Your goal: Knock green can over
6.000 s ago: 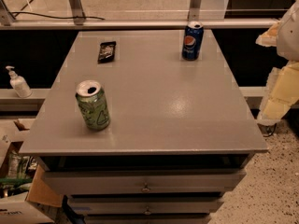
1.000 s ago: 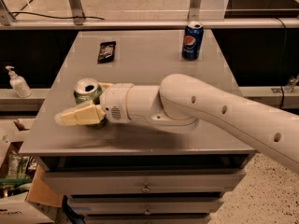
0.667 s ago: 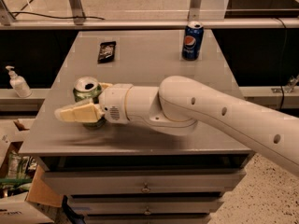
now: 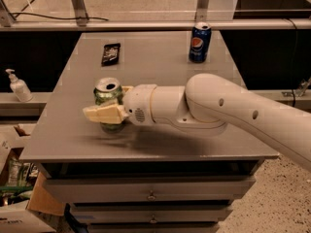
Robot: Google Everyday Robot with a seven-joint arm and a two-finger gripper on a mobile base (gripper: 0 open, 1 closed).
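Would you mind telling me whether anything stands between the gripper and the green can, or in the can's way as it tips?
Nothing visible does. The gripper is right at the upright green can, at the table's front left. The dark packet and the Pepsi can sit farther back, well apart from it.

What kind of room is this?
Probably a lab or workroom: a grey drawer cabinet, a pump bottle, and cardboard boxes. The gripper is at the green can.
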